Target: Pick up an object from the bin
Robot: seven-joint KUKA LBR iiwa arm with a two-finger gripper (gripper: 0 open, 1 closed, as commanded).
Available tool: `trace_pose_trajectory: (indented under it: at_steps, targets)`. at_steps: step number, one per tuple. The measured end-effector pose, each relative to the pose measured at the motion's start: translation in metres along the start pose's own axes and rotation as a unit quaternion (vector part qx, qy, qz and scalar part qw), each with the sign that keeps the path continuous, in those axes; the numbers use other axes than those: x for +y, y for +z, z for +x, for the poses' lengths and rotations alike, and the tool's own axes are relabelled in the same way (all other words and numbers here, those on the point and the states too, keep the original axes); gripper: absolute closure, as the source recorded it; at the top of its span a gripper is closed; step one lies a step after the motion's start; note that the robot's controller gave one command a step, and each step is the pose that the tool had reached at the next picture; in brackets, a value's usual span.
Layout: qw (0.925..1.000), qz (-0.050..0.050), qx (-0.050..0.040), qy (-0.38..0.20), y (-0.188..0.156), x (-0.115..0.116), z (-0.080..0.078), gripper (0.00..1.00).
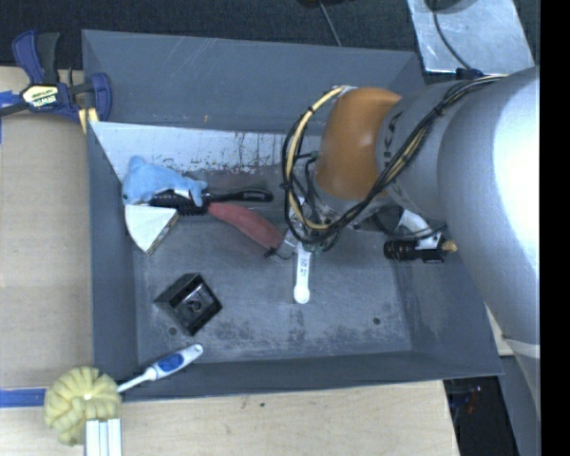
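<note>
The arm (475, 179) reaches into the grey metal bin (266, 74) from the right, its orange cover (356, 150) and looped cables over the middle of the floor. The gripper (300, 245) sits low beneath that cover, near the bin's centre. Whether the pincer is apart or together cannot be told, since the wrist hides it.

On the gripper's near side a slim white stick (302, 278) with a rounded end lies on the floor, pointing toward the near wall. Its far end runs up under the gripper, and whether the two touch cannot be told.

Just left of the gripper a maroon strip (245, 222) slants off toward the far left. Beyond it, by the far-left corner, a black-handled brush (218, 198) lies against a blue plush toy, with a white wedge (150, 224) just nearer. A black square block (190, 302) rests alone toward the near left. A blue-and-white toothbrush (166, 364) leans on the near wall. To the gripper's right, a black pen-like thing (415, 249) with an orange tip lies under the arm
</note>
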State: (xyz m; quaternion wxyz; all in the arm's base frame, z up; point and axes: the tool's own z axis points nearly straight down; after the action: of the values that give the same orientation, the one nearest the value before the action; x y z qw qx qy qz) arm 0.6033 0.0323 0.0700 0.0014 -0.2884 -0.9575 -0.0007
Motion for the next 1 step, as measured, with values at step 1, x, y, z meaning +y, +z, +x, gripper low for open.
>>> trace_pose_trajectory:
  at_steps: [1]
  targets:
    - [1.0000,0.000,0.0000,0.000,0.0000,0.0000,0.0000,1.00]
